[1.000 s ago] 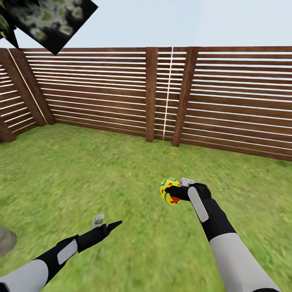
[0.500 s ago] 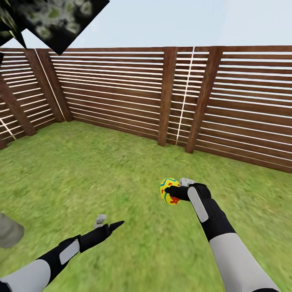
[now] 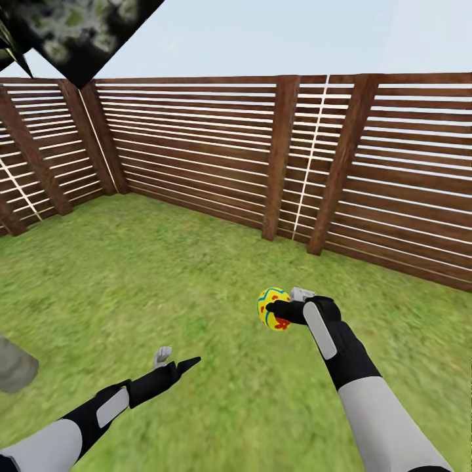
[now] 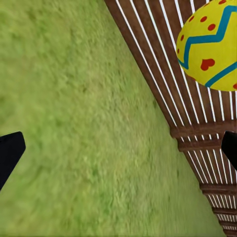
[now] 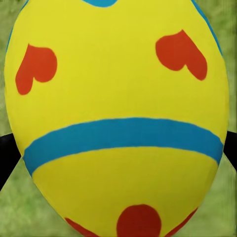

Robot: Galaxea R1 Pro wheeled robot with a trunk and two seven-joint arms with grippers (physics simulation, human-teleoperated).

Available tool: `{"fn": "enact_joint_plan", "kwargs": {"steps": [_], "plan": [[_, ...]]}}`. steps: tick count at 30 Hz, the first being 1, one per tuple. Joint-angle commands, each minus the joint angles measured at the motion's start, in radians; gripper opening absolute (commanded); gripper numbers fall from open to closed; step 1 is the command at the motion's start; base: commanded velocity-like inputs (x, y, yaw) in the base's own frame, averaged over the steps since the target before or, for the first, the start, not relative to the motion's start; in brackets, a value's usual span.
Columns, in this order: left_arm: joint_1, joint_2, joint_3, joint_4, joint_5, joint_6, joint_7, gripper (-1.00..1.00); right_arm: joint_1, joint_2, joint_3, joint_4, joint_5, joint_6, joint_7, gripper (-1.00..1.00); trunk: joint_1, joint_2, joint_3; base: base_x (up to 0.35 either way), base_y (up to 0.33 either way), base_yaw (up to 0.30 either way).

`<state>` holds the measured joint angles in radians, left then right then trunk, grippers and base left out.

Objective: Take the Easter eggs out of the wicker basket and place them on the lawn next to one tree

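Note:
My right gripper (image 3: pixel 278 309) is shut on a yellow Easter egg (image 3: pixel 273 309) with red marks and blue bands, held above the lawn (image 3: pixel 164 275). The same egg (image 5: pixel 118 113) looms close in the right wrist view, with black fingers (image 5: pixel 6 157) at its sides. My left gripper (image 3: pixel 175 359) hangs open and empty low over the grass, and its wrist view catches the egg (image 4: pixel 210 44) off to one side. Dark mottled tree leaves (image 3: pixel 78 29) hang at the upper left. The wicker basket is out of view.
A brown slatted fence (image 3: pixel 282 157) bounds the grass ahead and on both sides, with a corner at the left. A pale grey-beige shape (image 3: pixel 12 368) sits at the left edge on the grass. Open lawn lies between me and the fence.
The whole picture has shifted: the camera turned left, so the fence posts slid right and more of the left fence shows. Both arms hold the same pose, and the egg stays gripped.

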<state>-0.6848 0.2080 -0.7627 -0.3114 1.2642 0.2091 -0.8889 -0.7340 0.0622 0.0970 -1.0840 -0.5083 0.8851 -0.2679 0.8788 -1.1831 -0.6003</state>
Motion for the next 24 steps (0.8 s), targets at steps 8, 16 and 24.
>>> {"fn": "enact_joint_plan", "kwargs": {"steps": [8, 16, 24], "plan": [[-0.001, 0.001, -0.005, 0.000, 0.011, 0.010, -0.002, 1.00, 0.000, -0.001, 0.001, 0.000, -0.015, 0.004, -0.004, -1.00, 0.000, -0.001, -0.001, 0.239, -0.265, 0.000], [-0.001, 0.001, -0.005, -0.001, 0.011, 0.010, -0.004, 1.00, 0.001, -0.002, 0.001, 0.001, -0.013, 0.005, -0.002, -1.00, 0.000, -0.001, -0.001, 0.280, -0.222, 0.000], [-0.001, 0.001, -0.006, -0.002, 0.011, 0.010, -0.006, 1.00, 0.001, -0.002, 0.001, 0.001, -0.011, 0.005, -0.003, -1.00, 0.000, -0.001, -0.001, 0.291, -0.210, 0.000]]}}
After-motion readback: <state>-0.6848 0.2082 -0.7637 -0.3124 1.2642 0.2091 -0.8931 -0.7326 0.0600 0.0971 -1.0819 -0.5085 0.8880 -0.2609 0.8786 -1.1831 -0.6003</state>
